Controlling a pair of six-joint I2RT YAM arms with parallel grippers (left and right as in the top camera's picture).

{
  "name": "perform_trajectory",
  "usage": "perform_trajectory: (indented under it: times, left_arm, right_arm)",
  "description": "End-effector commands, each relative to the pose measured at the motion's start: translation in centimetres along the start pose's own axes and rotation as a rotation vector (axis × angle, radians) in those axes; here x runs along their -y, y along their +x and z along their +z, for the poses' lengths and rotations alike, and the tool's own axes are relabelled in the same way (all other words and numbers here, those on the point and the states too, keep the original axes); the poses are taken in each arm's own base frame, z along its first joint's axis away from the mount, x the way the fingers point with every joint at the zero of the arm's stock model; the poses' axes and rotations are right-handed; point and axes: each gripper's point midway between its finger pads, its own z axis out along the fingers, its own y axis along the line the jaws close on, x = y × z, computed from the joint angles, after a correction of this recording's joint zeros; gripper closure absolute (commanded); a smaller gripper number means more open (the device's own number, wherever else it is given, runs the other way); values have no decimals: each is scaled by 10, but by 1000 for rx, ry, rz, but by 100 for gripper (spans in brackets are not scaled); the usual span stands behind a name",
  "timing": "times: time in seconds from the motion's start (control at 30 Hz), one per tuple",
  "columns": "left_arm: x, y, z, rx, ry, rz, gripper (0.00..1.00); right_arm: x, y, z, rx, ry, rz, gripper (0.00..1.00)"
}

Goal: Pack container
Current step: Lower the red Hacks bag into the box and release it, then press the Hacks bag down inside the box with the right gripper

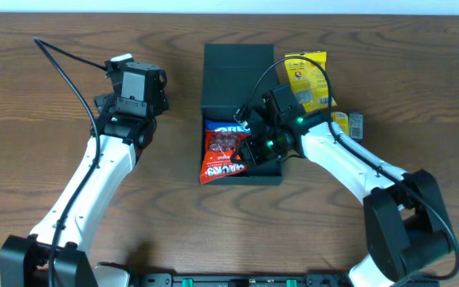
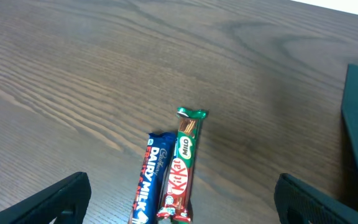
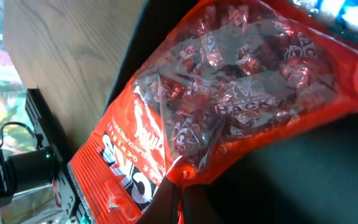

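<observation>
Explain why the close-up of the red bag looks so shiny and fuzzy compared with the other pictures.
Right wrist: the red bag fills the frame, its crinkled plastic throws white glare, and its near edge is out of focus. Left wrist: table grain and chocolate bars are sharp; the fingers are soft. Overhead: even light, faint shadows, the container nearly featureless.

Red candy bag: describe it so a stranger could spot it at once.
Find the open dark teal-black container in the middle of the table. Inside it, at its near end, lies the red candy bag, pinched by the right gripper. It is red with a clear window showing wrapped sweets, unlike the blue Oreo packet behind it.
</observation>
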Motion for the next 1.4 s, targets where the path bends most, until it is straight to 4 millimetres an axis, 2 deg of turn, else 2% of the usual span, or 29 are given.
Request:
perform_trajectory:
  times: [0.0, 0.1, 0.17, 0.2, 0.23, 0.33, 0.37, 0.4, 0.5, 0.53, 0.57, 0.6, 0.7, 0.73, 0.8, 0.93, 1.17, 1.27, 1.37]
  left_arm:
    - [-5, -7, -4, 18, -14, -4, 5]
    - [-4, -7, -4, 17, -12, -4, 4]
    - [-4, -7, -4, 17, -12, -4, 5]
    - [-4, -7, -4, 17, -12, -4, 5]
    - [-4, -7, -4, 17, -12, -4, 5]
    - [-4, -7, -4, 17, -12, -4, 4]
    - [-4, -7, -4, 17, -12, -4, 4]
    - [-4, -7, -4, 17, -12, -4, 5]
    - [-4, -7, -4, 17, -12, -4, 5]
    - [-4, -7, -4, 17, -12, -4, 5]
    - [-4, -7, -4, 17, -12, -4, 5]
    - [-4, -7, -4, 17, -12, -4, 5]
    - [-4, -7, -4, 17, -12, -4, 5]
    - [-4, -7, -4, 17, -12, -4, 5]
    - [-4, -7, -4, 16, -13, -4, 4]
    - [-5, -5, -4, 11, -14, 0, 5]
    - [-5, -4, -4, 7, -15, 1, 5]
    - [-6, -3, -4, 3, -17, 4, 5]
    - [-7, -1, -4, -5, -21, 8, 5]
  right_arm:
    - [-6, -5, 3, 17, -27, -50, 99]
    - [7, -9, 3, 32, 52, -36, 98]
    - [9, -8, 3, 31, 62, -33, 99]
    - [9, -8, 3, 31, 61, -28, 95]
    - [8, -8, 3, 31, 61, -26, 82]
    - [8, -9, 3, 32, 60, -26, 30]
    - [7, -9, 2, 34, 57, -18, 17]
    - [6, -11, 1, 39, 52, 3, 11]
    - [-2, -23, -7, 65, 19, 20, 6]
    - [-6, -29, -12, 77, 16, 20, 7]
    - [-10, -34, -17, 84, 16, 14, 13]
    - [-15, -39, -23, 92, 17, 6, 26]
    - [-26, -51, -32, 115, 11, -24, 90]
    - [-29, -53, -32, 120, 9, -35, 99]
    - [-25, -52, -28, 117, 46, -37, 98]
    - [-3, -47, -16, 98, 167, -29, 99]
    - [34, -29, 24, -3, 239, 31, 99]
    - [56, -16, 46, -57, 265, 89, 99]
    - [65, -8, 55, -91, 271, 111, 98]
